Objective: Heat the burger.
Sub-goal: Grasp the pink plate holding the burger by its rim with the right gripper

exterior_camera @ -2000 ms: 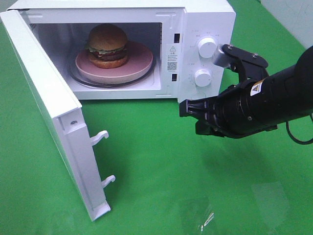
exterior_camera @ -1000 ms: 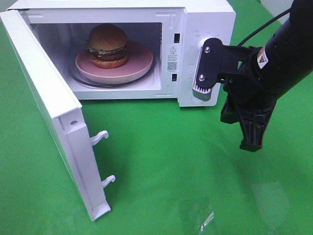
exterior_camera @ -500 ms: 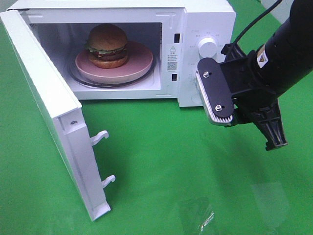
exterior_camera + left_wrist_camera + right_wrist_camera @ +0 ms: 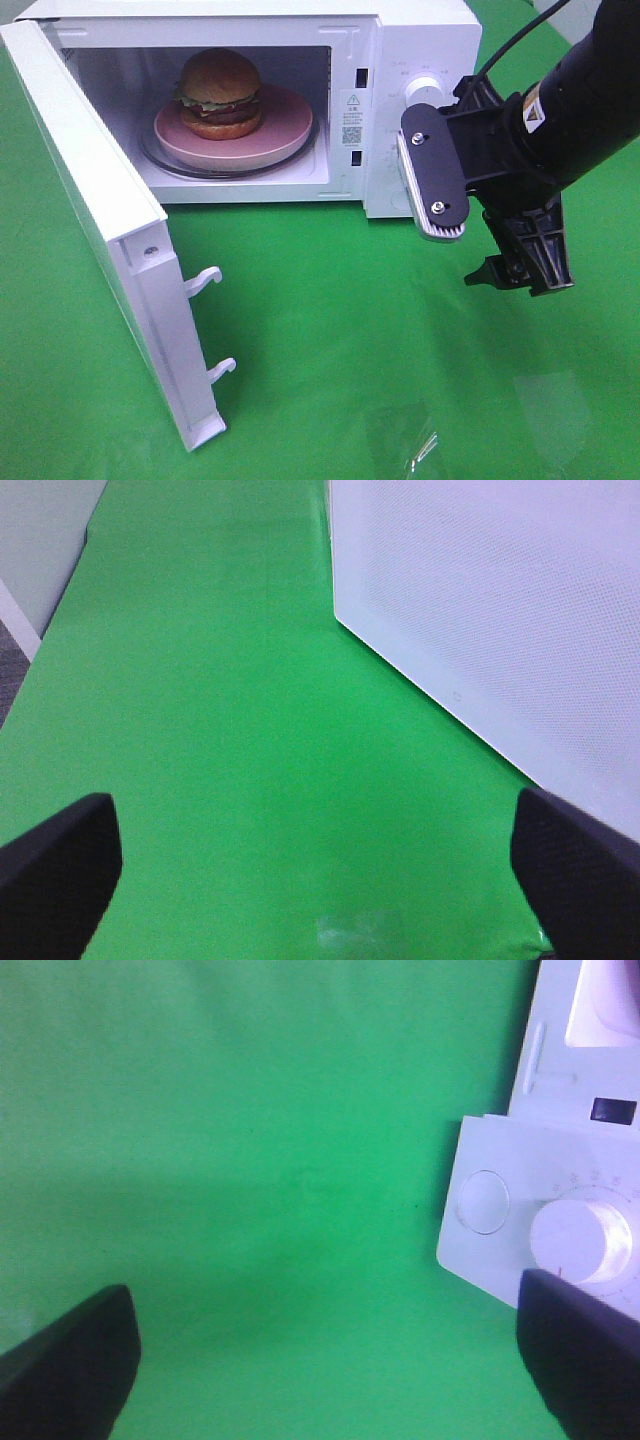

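So, right pincer [image 4: 480, 225]: jaws spread wide with nothing between them, hanging right in front of the microwave's control panel. One finger pad [image 4: 435, 185] covers the lower part of the panel, can't tell if it touches.
Left pincer [image 4: 318, 880]: spread wide too, nothing pinched, just green cloth below it.
Burger [image 4: 220, 92]: inside the microwave, well apart from the right pincer. In the high view it's off to the pincer's left and further back, past the panel.
Plate [image 4: 285, 135]: pink, right under the burger.
Microwave [image 4: 430, 30]: white, just behind the right pincer.
Door [image 4: 100, 220]: swung open, on the far side of the cavity from the right pincer.
Knob [image 4: 425, 85]: peeks out just above the right pincer's pad.
White dotted panel [image 4: 500, 610]: close ahead of the left pincer, off to one side.
Green cloth [image 4: 330, 330]: under both pincers.
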You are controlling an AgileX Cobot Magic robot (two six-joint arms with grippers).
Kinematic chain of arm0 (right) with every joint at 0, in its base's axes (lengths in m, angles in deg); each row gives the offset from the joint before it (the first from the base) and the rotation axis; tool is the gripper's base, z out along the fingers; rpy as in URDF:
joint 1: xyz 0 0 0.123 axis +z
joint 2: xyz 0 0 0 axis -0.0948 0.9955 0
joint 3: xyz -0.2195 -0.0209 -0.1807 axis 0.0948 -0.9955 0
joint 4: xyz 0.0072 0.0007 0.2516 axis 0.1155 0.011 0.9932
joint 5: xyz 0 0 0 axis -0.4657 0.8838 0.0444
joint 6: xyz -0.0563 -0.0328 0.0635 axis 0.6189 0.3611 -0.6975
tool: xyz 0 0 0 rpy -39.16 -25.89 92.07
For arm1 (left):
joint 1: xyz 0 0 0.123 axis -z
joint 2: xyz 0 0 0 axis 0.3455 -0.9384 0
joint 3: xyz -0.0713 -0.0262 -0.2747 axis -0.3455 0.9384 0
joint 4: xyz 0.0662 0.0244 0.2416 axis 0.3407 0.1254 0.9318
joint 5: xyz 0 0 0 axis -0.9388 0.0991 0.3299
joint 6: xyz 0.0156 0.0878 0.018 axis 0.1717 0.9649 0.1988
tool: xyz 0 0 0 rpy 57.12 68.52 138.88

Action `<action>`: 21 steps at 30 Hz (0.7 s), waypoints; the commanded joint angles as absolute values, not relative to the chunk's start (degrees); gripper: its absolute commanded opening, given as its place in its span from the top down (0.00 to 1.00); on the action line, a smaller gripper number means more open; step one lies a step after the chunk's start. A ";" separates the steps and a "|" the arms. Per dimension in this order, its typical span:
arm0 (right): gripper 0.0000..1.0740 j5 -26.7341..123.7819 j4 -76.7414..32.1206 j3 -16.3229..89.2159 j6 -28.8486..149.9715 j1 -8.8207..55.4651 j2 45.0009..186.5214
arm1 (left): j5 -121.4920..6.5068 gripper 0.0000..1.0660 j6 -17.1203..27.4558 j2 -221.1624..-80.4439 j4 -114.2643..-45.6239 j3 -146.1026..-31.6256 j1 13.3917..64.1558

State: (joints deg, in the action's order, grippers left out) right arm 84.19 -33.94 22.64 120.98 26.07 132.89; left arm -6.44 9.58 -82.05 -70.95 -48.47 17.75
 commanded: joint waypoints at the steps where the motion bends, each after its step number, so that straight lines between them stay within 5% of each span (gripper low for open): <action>1: 0.08 82.19 -38.47 23.78 118.29 28.19 132.43 | -7.19 0.08 9.58 -81.70 -71.12 -48.30 17.52; 21: 0.12 74.79 -41.96 36.39 113.93 32.03 146.01 | -7.19 0.08 9.58 -81.70 -71.12 -48.30 17.52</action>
